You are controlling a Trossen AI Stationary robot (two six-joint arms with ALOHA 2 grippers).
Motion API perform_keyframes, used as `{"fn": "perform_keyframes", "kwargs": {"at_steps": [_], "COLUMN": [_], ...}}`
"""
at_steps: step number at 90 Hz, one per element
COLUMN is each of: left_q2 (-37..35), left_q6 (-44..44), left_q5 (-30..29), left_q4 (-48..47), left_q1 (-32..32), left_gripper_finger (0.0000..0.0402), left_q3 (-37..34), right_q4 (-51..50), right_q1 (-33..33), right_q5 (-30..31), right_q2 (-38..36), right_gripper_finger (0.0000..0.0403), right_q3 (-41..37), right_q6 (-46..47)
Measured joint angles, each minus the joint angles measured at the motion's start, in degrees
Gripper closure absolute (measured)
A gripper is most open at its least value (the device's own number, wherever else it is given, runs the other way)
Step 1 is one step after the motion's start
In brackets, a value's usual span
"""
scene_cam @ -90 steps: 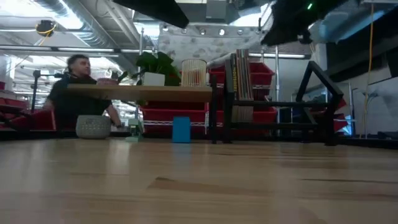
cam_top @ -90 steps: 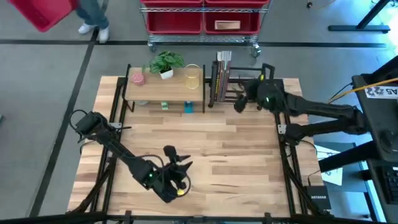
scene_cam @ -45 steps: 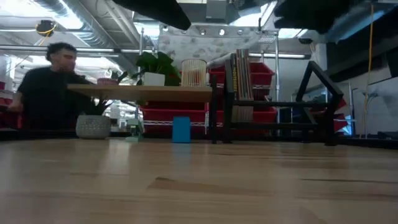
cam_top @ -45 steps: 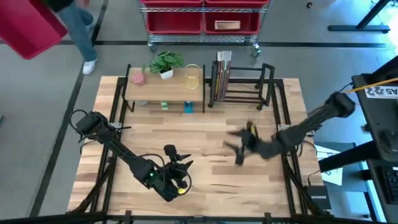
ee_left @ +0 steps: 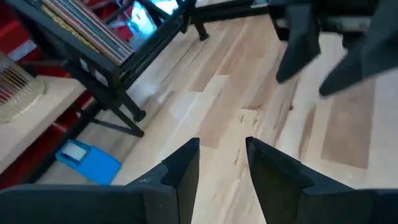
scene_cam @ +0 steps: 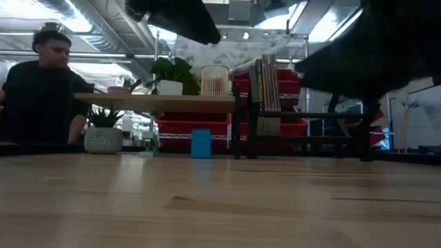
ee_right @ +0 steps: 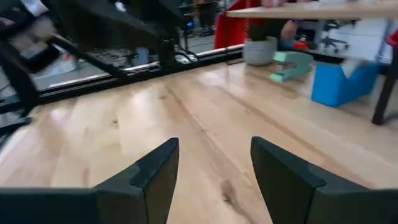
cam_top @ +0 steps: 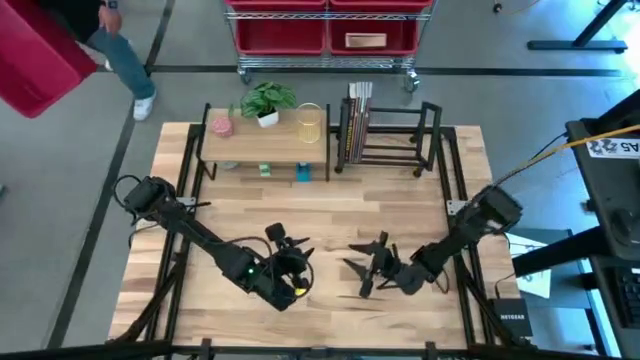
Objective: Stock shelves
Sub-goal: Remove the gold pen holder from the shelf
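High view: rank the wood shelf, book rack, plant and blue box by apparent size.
1. Wood shelf
2. Book rack, slightly smaller
3. Plant
4. Blue box, mostly hidden under the shelf, so its rank is unsure.

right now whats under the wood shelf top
Under the wood-topped shelf sit a grey textured pot, a small green item and a blue box, all on the table. From above, the top hides most of them.

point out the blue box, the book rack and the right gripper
blue box [scene_cam: 200,144], low view, front face
book rack [cam_top: 395,140], high view, black frame bars
right gripper [cam_top: 362,270], high view, between its open fingertips
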Motion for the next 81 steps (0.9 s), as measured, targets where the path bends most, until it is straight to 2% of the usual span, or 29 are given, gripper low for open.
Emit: {"fn": "perform_keyframes", "kwargs": {"at_steps": [7, 14, 25, 29, 40, 50, 67, 81], "left_q2": [-1.2, -3.0, -6.0, -6.8, -7.4, -7.3, -7.1, -4.9], "left_q6": [4.8, 13.8, 24.6, 27.5, 34.8, 39.8, 45.2, 45.8], "left_q5": [3.0, 5.6, 8.7, 11.9, 25.9, 31.1, 37.3, 47.6], "left_q4": [-1.1, -3.9, -11.9, -14.4, -21.5, -28.3, -36.5, -40.5], "left_q1": [1.4, 3.6, 10.2, 13.6, 24.3, 34.1, 47.9, 54.7], "left_gripper_finger": [0.0282, 0.0282, 0.0282, 0.0282, 0.0281, 0.0281, 0.0276, 0.0228], "left_q3": [1.7, 4.7, 13.6, 17.5, 28.7, 35.2, 36.9, 36.9], "right_q4": [-0.2, -0.3, -0.3, -0.2, -0.7, -0.9, -1.1, -1.1], "right_q1": [0.0, 0.0, -0.4, -0.7, -2.3, -3.6, -4.2, -4.0], "right_q5": [-0.1, 0.0, 0.2, 0.2, -4.1, -8.9, -10.2, -11.2], "right_q2": [3.4, 6.4, 9.9, 10.8, 12.0, 12.0, 12.0, 12.0], "right_gripper_finger": [0.0217, 0.0217, 0.0217, 0.0217, 0.0217, 0.0217, 0.0217, 0.0217], "right_q3": [1.7, 3.6, 6.6, 7.5, 9.0, 9.3, 9.3, 9.3], "right_q6": [2.3, 2.8, 2.6, 2.6, 2.4, 2.3, 2.3, 3.9]}}
